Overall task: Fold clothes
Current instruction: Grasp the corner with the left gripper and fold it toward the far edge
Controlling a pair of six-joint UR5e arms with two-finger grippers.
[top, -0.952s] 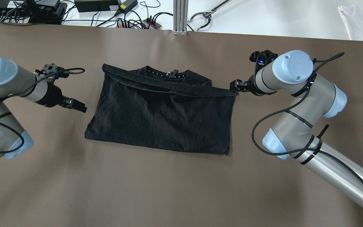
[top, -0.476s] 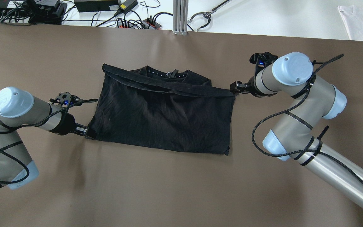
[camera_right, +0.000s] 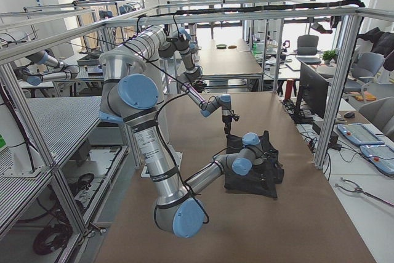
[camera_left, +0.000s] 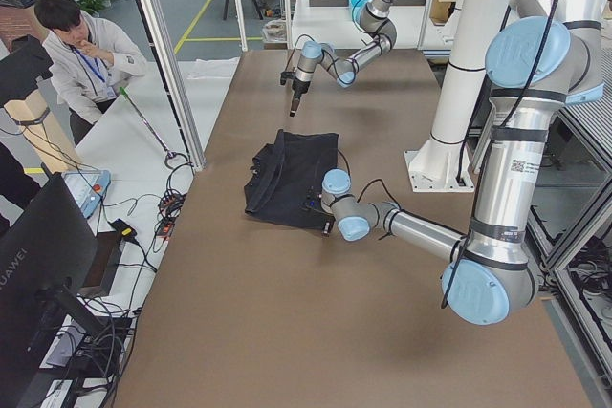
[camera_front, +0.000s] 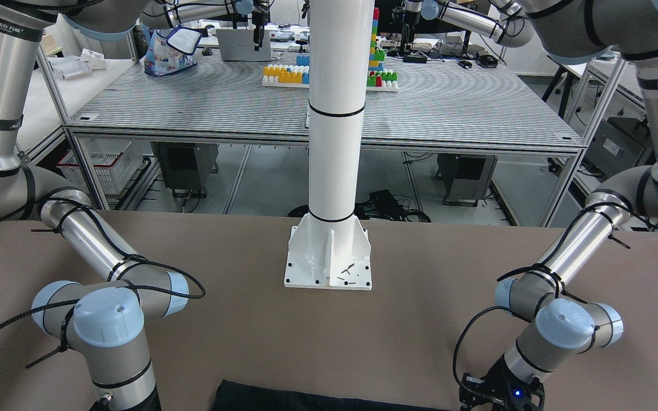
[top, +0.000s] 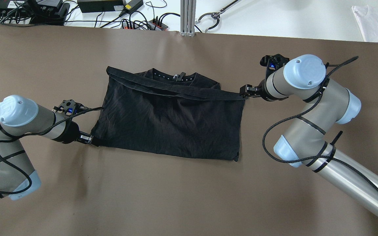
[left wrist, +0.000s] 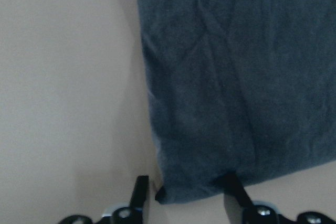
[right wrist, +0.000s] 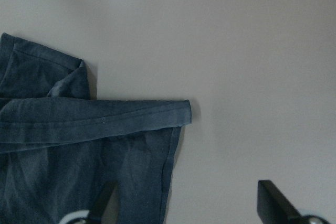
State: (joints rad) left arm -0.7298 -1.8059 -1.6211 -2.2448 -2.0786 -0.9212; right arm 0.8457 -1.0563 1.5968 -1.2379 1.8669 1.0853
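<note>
Black shirt lies flat mid-table, folded to a rough rectangle and creased. Collar is at the far edge, with a small white-lettered tag. A hem band runs slantwise from the far-left corner to the right edge.

Left gripper is low at the shirt's near-left corner. Wrist view: jaws apart, the corner lying between the two fingers, one finger at the cloth's edge. Not clamped.

Right gripper is at the shirt's far-right corner, where the hem band ends. Wrist view: jaws spread wide, one finger over the cloth's side edge, the other over bare table. It grasps nothing.

Both arms reach in from the sides, wrists low. A person sits beyond the table's far edge.
</note>
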